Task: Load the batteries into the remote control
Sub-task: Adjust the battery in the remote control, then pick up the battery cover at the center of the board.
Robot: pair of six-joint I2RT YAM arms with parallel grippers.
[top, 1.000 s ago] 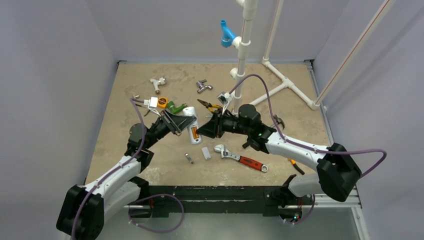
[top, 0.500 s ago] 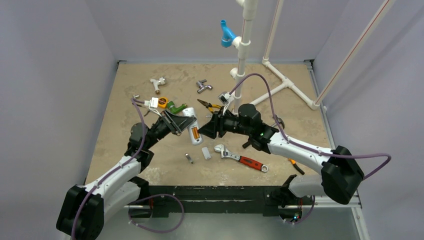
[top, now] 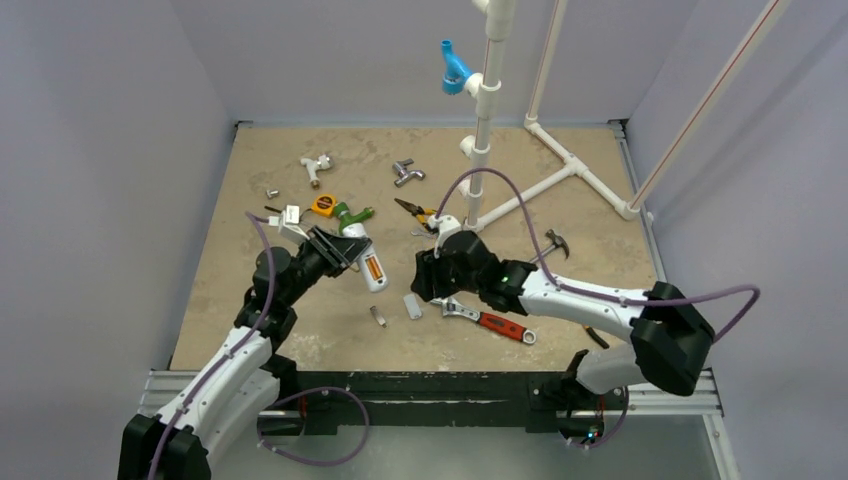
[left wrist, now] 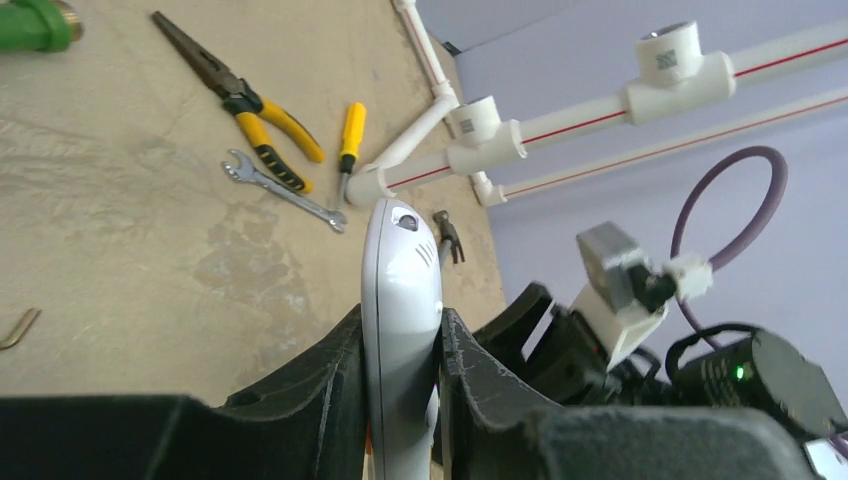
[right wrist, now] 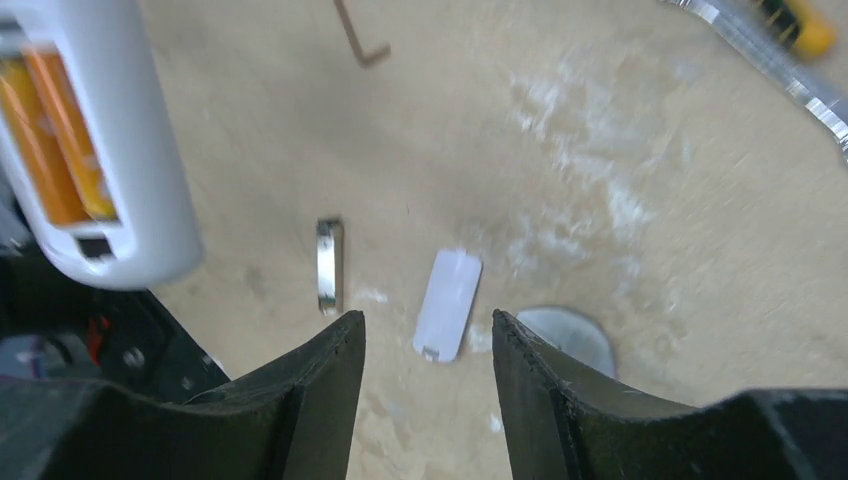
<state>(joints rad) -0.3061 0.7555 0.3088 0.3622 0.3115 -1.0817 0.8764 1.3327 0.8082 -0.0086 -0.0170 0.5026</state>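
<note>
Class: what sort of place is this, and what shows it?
Probably a robotics test cell dressed as a workshop: plain walls enclosing a table scattered with hand tools like an adjustable wrench, plus white PVC piping.

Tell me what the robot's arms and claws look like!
The left arm and right arm have smooth white shells with chunky black joints. A purple cable loops along each. The right arm shows a tiny green light. The left gripper and right gripper each have two black, wedge-shaped fingers.

White arms (top: 580,295), black joints (top: 672,350), purple cables (left wrist: 742,155), apparently grainy fingers (right wrist: 310,400).
</note>
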